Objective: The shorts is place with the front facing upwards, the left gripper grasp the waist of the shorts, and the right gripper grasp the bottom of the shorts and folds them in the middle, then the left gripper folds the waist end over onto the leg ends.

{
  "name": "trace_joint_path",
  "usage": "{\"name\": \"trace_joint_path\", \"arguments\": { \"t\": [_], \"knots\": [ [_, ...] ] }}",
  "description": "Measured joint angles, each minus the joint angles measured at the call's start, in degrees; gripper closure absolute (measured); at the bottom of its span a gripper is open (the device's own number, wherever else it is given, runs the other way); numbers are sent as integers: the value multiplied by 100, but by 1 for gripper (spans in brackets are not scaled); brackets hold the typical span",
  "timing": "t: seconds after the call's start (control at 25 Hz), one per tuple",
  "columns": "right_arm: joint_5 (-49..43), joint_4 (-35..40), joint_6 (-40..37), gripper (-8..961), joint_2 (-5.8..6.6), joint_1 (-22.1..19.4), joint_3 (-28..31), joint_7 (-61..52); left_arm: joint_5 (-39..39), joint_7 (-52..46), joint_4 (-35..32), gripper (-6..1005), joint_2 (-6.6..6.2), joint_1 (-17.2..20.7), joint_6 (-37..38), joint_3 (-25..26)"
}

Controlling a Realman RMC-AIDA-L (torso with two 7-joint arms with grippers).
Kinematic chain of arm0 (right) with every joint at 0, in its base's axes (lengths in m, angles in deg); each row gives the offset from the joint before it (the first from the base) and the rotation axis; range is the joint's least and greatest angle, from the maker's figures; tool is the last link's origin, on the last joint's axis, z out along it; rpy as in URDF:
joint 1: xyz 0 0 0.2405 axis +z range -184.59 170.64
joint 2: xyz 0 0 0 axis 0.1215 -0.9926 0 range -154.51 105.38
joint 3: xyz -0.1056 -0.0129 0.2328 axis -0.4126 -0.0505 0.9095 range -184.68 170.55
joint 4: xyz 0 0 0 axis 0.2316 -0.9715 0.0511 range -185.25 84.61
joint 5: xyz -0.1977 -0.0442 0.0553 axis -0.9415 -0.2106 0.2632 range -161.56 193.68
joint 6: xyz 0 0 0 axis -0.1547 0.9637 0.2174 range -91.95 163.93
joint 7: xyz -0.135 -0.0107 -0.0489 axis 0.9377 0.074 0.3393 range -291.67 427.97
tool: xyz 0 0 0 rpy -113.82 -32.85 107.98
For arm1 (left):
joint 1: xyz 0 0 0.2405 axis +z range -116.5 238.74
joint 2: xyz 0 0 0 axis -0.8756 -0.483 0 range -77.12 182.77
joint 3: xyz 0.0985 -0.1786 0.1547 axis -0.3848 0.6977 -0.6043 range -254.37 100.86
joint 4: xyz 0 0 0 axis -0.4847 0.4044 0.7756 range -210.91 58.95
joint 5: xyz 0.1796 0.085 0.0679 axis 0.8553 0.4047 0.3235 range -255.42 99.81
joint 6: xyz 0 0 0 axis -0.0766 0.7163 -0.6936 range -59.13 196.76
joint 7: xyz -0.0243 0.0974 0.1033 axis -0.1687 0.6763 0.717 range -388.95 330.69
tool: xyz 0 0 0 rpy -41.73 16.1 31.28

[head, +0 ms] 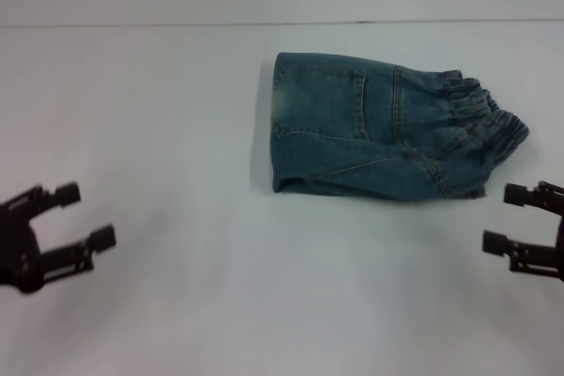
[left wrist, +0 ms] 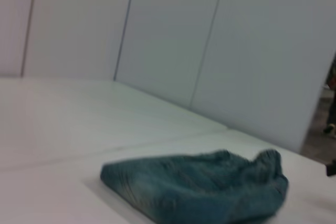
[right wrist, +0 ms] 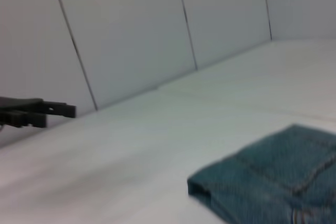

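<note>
The blue-green denim shorts (head: 388, 125) lie folded in a compact bundle on the white table, right of centre. The ruffled waist of the shorts (head: 485, 116) is at the bundle's right end, and the left end is a straight folded edge. I cannot make out the bottom of the shorts. My left gripper (head: 86, 215) hovers open and empty at the lower left, far from the cloth. My right gripper (head: 504, 217) stands open and empty at the right edge, just in front of the waist end. The wrist views show the shorts (left wrist: 199, 190) (right wrist: 273, 182) from low down, with nothing touching them.
The white table (head: 176, 112) spreads wide around the bundle. Pale wall panels (left wrist: 173, 35) stand behind it. In the right wrist view the left gripper (right wrist: 52, 109) shows far off.
</note>
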Motion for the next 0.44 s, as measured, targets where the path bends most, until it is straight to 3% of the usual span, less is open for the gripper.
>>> {"name": "trace_joint_path", "arguments": {
  "t": [0.16, 0.44],
  "knots": [
    [-470, 280, -227, 24, -43, -13, 344, -44, 581, 2, -34, 114, -58, 7, 451, 330],
    [-574, 359, -352, 24, -54, -70, 570, 64, 964, -52, -6, 114, -37, 14, 480, 442]
  ]
}}
